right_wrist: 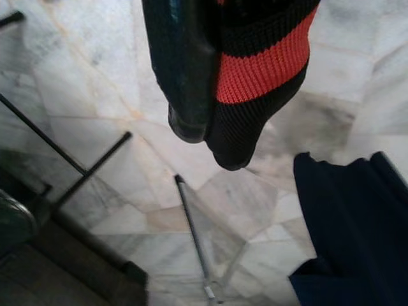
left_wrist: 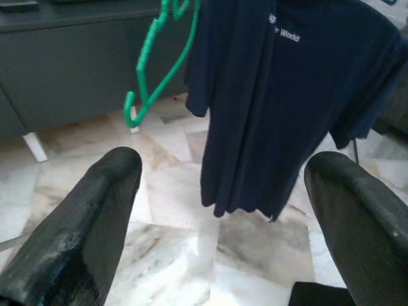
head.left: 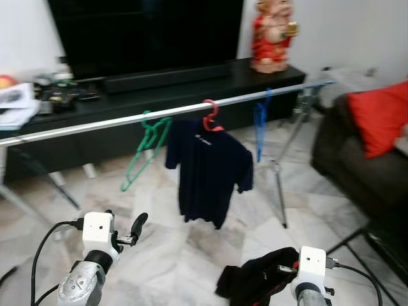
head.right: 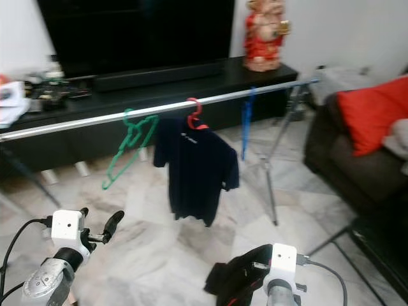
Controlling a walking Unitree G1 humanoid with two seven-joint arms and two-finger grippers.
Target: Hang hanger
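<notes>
You have three hangers on the silver rail (head.left: pixel 115 122), which runs across the scene and rises toward the right. The green hanger (head.left: pixel 146 150) hangs empty on the left, tilted. Just right of it, the red hanger (head.left: pixel 210 116) carries a dark navy T-shirt (head.left: pixel 207 171) hanging straight down. Farther right, the blue hanger (head.left: pixel 259 127) hangs empty and edge-on.

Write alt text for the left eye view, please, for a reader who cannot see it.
A dark blue T-shirt hangs on a red hanger from a metal rail, between an empty green hanger and a blue hanger. Below, the right end effector holds a black garment; the left end effector is open.
</notes>
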